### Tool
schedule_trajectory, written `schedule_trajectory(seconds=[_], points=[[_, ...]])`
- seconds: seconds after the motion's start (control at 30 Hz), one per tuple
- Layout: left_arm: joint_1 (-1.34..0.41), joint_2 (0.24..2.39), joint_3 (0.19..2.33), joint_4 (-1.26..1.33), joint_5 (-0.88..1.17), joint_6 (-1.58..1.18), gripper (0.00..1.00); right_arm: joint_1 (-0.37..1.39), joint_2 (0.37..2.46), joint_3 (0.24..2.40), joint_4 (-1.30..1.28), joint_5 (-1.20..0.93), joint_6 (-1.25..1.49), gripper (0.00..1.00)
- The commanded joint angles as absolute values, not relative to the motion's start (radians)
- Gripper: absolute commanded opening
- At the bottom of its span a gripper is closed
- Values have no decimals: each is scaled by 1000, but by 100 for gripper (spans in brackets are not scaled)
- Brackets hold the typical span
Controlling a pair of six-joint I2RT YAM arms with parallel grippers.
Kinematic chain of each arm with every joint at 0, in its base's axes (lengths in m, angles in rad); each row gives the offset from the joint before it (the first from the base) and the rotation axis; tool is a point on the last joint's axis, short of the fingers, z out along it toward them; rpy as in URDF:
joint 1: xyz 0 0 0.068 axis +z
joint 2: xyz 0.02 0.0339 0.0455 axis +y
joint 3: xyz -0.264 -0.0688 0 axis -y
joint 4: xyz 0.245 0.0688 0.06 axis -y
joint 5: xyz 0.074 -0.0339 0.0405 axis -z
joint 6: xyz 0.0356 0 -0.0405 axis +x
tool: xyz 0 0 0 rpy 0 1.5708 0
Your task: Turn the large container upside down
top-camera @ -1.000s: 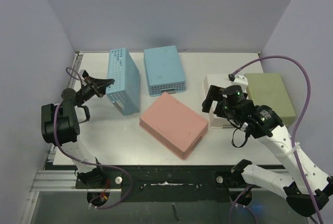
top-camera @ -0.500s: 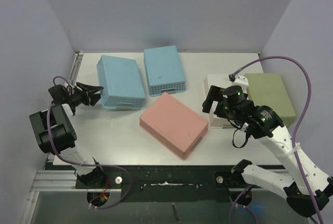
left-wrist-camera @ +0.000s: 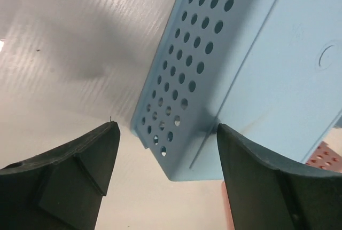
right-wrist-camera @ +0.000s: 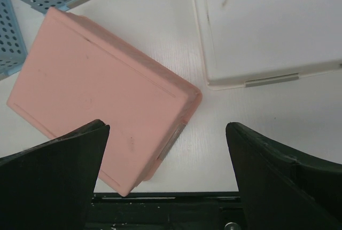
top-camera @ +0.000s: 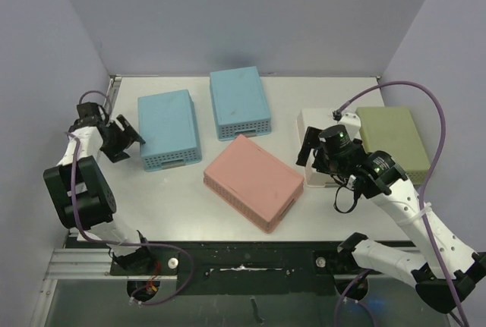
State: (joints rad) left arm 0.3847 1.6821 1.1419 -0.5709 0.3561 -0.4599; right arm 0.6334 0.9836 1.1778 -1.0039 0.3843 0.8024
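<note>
Both spread: left end effector (top-camera: 127, 139) beside the inverted large container (top-camera: 168, 128), right end effector (top-camera: 310, 151) near pink bin (top-camera: 253, 181).

Blue bins: I count two, the left blue bin (top-camera: 168, 128) and the back blue bin (top-camera: 240, 102).
Pink bins: I see one pink bin (top-camera: 253, 181).
White bins: one white bin (top-camera: 313, 122) on my screen.
Green bins: one green bin (top-camera: 396, 141).
Bins in all: I make it five.
Arms: two under my control, the left arm (top-camera: 80, 190) and the right arm (top-camera: 402, 198).
Grippers: two, the left gripper (top-camera: 130, 139) and the right gripper (top-camera: 310, 151), and I count two fingers on each.
Purple cables: I count two, the left cable (top-camera: 190, 270) and the right cable (top-camera: 439, 114).
</note>
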Motion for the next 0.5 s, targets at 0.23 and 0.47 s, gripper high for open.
schedule_trajectory(seconds=[0.23, 0.47], points=[[136, 1377, 1414, -782, -148, -326, 73, 543, 1064, 1284, -1110, 573, 769, 97], [66, 1207, 1348, -682, 40, -345, 74, 516, 1084, 1312, -1058, 581, 730, 98]])
